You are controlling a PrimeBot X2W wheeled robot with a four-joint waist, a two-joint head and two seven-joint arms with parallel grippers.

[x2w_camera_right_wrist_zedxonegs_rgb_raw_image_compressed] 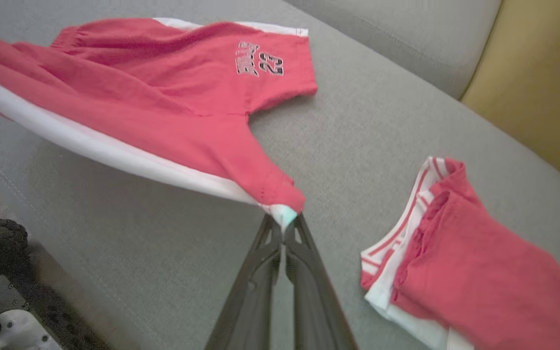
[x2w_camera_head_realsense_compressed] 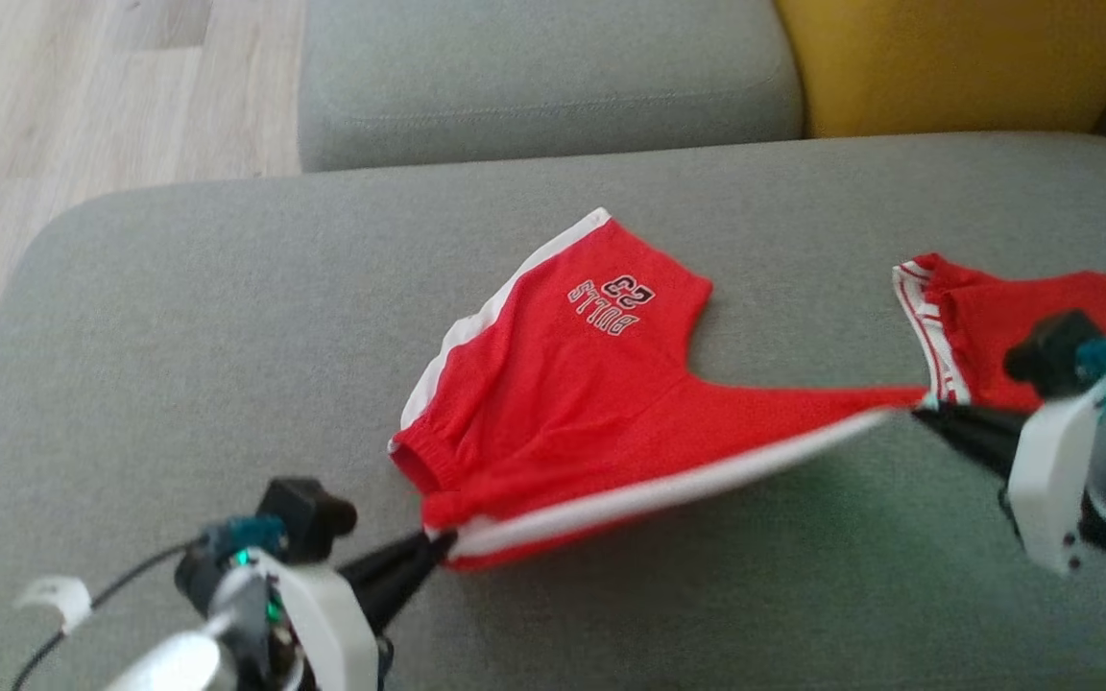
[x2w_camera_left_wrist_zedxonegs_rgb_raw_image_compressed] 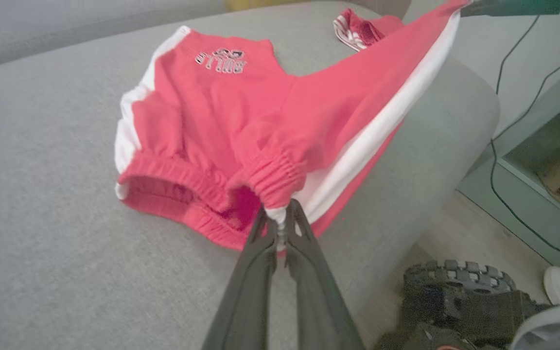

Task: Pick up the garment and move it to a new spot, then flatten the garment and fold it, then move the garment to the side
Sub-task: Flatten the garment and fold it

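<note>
On the grey sofa seat [x2w_camera_head_realsense_compressed: 179, 317] the red shorts [x2w_camera_head_realsense_compressed: 563, 384] are lying half lifted, left pincer [x2w_camera_head_realsense_compressed: 440, 547] and right pincer [x2w_camera_head_realsense_compressed: 920, 411] each pinching one end. Lowering both evenly, edge taut, is probably flattening them best.

1. red jersey shorts [x2w_camera_head_realsense_compressed: 563, 403], white side stripes, white "BULLS 23" print on far leg. Far half lies on seat; near striped edge stretched taut betw. both claws, shadow under it.
2. left claw [x2w_camera_head_realsense_compressed: 438, 549], dark, lower left: pinched tight on waistband corner of shorts.
3. right claw [x2w_camera_head_realsense_compressed: 920, 413], dark, at right: pinched tight on leg-hem corner at stripe end.
4. second red garment [x2w_camera_head_realsense_compressed: 1004, 307], red-and-white striped trim, folded on seat just behind right claw.
5. grey upholstered sofa seat [x2w_camera_head_realsense_compressed: 179, 336] under all items.
6. grey back cushion [x2w_camera_head_realsense_compressed: 543, 86], top centre.
7. mustard-yellow cushion [x2w_camera_head_realsense_compressed: 947, 58], top right.
8. pale wood floor [x2w_camera_head_realsense_compressed: 54, 96], top left.
</note>
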